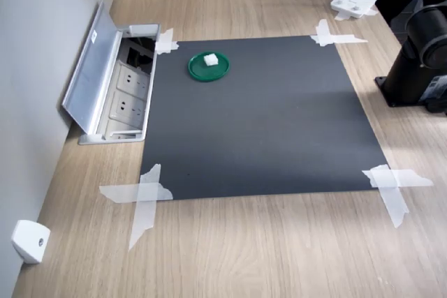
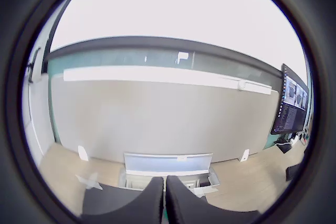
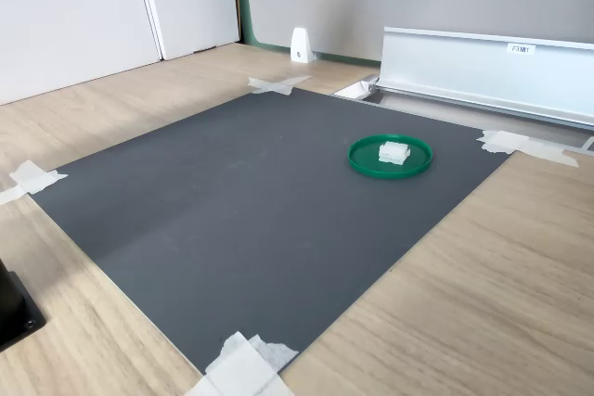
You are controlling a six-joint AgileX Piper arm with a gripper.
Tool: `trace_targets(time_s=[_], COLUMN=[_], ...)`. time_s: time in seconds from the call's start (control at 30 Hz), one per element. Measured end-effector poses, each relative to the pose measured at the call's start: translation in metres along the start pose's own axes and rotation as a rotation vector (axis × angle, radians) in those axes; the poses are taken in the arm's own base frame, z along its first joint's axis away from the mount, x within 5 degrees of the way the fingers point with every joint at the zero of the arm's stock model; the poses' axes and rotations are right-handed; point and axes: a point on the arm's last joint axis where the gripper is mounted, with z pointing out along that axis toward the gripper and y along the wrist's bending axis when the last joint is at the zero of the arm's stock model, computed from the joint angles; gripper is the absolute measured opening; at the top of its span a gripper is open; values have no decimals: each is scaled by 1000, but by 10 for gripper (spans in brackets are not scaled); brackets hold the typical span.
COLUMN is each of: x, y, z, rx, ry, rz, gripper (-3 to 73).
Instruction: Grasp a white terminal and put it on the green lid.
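The green lid lies on the black mat near its corner beside the socket box. A small white terminal rests inside the lid, roughly at its centre, in both exterior views. My gripper shows only in the wrist view, where its two dark fingers press together with nothing between them. It is raised and faces the grey wall, far from the lid. Only a sliver of the lid, and not the terminal, appears in the wrist view.
The black mat is taped to the wooden table at its corners. An open floor-socket box with a raised metal flap sits beside the mat. The arm's black base stands at the first exterior view's right. A white wedge piece lies near the wall.
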Motion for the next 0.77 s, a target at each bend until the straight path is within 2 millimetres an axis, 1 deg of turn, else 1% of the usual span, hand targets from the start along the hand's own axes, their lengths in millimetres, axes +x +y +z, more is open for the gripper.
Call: trace_targets(time_s=[0.07, 0.13, 0.23, 0.4, 0.53, 0.63, 0.77], x=[9, 20, 40, 76, 100, 116, 130], y=[1, 2, 3, 5, 6, 7, 9], z=[-20, -34, -45, -49, -53, -56, -55], rx=[1, 2, 3, 1, -1, -5, -15], ry=[-49, -82, -101, -78, -50, -19, 29], rz=[13, 17, 17, 24, 26, 28, 43], gripper=[-7, -8, -8, -8, -8, -8, -8])
